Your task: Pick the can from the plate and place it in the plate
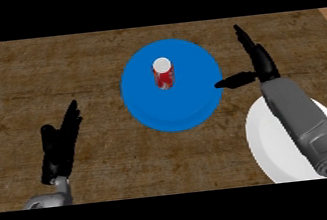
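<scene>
One can (163, 74) stands upright on the blue plate (142, 101)

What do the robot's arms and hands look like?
Each arm is a smooth grey forearm, rounded like a tube, ending in a black hand with long thin fingers and a thumb. The right hand sits on a thick grey forearm with darker grey segments near the bottom edge. The left hand joins a shorter visible grey piece. No cables or markings show.

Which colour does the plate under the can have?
Blue. The plate under the can shows best in the head view.
</scene>
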### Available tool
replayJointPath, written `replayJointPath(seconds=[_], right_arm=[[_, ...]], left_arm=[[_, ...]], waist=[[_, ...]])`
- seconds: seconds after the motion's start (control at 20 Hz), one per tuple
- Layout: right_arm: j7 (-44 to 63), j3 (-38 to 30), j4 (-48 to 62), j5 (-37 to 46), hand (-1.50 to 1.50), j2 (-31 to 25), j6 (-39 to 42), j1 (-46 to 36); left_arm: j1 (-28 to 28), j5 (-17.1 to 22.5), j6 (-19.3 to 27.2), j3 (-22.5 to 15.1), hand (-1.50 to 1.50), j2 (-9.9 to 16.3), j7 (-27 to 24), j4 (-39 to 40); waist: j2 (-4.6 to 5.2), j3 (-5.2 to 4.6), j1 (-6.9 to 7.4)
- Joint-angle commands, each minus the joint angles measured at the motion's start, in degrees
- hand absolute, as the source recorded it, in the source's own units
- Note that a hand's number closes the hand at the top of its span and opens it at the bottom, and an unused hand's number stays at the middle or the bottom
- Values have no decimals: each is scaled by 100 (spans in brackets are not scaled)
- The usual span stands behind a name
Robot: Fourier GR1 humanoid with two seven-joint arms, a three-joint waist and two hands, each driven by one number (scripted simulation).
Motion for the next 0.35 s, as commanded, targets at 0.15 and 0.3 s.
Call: replayJointPath(seconds=[0.15,0.3], right_arm=[[-344,-172,493,13,-150,-295,-153,-48],[61,-96,569,128,-150,-258,-342,-316]], left_arm=[[-65,-176,128,-91,0,-212,-460,528],[8,139,-201,177,0,101,-261,193]], waist=[[36,3,53],[24,3,72]])
